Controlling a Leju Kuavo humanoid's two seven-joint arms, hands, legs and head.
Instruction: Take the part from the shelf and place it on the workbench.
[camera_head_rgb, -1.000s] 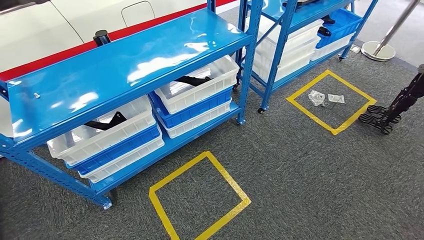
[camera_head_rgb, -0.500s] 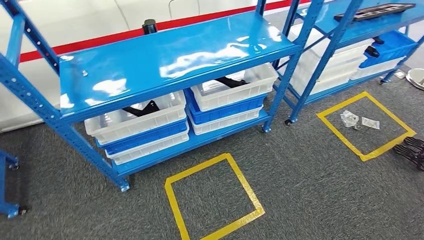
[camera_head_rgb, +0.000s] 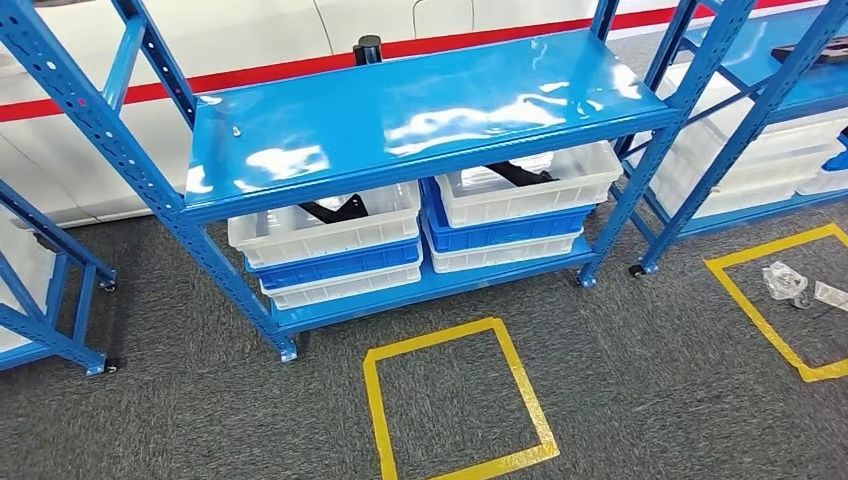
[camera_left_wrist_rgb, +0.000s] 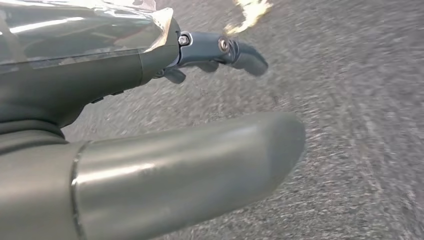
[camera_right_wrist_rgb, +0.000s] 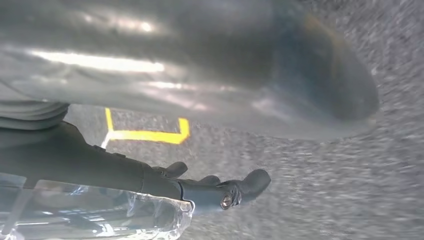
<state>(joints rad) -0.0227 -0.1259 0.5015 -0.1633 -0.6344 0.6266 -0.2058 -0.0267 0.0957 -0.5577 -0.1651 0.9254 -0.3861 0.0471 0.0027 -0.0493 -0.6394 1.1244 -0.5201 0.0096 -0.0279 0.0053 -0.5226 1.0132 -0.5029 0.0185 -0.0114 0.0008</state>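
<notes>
The blue shelf (camera_head_rgb: 420, 105) is glossy painted metal, mirroring the lights. White plastic bins (camera_head_rgb: 330, 225) look smooth. The grey carpet floor (camera_head_rgb: 650, 400) is rough and matt. Yellow floor tape (camera_head_rgb: 378, 400) has a slight sheen.

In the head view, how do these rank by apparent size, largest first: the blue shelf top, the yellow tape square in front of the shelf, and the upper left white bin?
1. Blue shelf top
2. Yellow tape square
3. Upper left white bin, partly hidden under the shelf top

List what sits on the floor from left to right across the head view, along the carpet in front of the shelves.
Shelf caster → near yellow tape square → crumpled clear bag inside the right-hand yellow tape square.
</notes>
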